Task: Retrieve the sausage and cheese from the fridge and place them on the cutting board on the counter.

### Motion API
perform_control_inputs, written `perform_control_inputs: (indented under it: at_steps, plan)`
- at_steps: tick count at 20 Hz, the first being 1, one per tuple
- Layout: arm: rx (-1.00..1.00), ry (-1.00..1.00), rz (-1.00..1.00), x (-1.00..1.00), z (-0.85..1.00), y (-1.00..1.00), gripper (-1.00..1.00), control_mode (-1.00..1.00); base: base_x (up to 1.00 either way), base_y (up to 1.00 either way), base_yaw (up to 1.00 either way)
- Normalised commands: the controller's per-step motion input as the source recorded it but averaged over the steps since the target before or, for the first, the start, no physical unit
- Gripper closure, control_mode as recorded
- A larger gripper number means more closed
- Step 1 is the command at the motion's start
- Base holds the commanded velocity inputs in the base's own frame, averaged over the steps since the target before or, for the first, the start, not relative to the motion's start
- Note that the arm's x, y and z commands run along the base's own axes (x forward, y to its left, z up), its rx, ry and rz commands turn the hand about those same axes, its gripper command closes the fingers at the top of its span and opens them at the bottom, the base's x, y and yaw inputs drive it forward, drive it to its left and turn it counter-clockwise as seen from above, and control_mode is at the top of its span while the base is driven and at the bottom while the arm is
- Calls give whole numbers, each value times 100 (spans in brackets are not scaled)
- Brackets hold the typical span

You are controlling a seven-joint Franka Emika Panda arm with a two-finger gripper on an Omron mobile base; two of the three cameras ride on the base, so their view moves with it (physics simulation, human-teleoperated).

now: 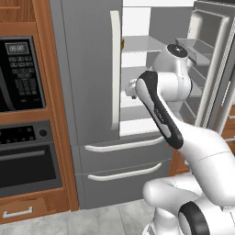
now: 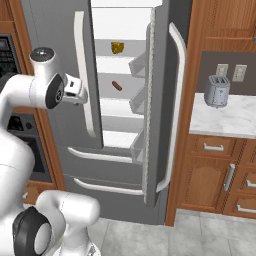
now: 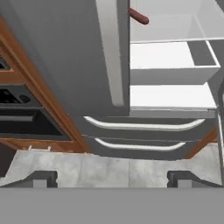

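A: Where the right door of the fridge (image 2: 150, 100) stands open, we see the cheese (image 2: 117, 47) on an upper shelf and the sausage (image 2: 116, 86) on the shelf below it.

B: We note the pincer (image 3: 112, 177) with its tips wide apart, gripping nothing, before the closed left door, near its pale handle (image 1: 114, 69). A toaster (image 2: 216, 91) sits on the wall desk (image 2: 230, 120).

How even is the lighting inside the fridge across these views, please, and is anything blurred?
Right base view: fridge interior evenly bright, cheese and sausage crisp, no glare. Left base view: shelves flatly lit, soft grey shading only. Hand view: sausage sharp at the top, the lower shelves washed to plain white.
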Motion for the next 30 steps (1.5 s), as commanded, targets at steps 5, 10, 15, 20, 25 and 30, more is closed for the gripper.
perform_control_inputs:
  at_steps: [5, 10, 15, 20, 25, 30]
  plan:
    - [-10, -9, 3, 66, 1, 20, -100, -100, 0, 0, 0]
    - [-12, -10, 0, 45, -2, 9, -100, -100, 0, 0, 0]
    - [-1, -8, 0, 51, 0, 3, -100, -100, 0, 0, 0]
    - [0, -6, 0, 42, 3, 7, -100, -100, 0, 0, 0]
    - [0, 0, 0, 26, 0, 8, -100, -100, 0, 0, 0]
    - [1, 0, 0, 35, 1, 1, -100, -100, 0, 0, 0]
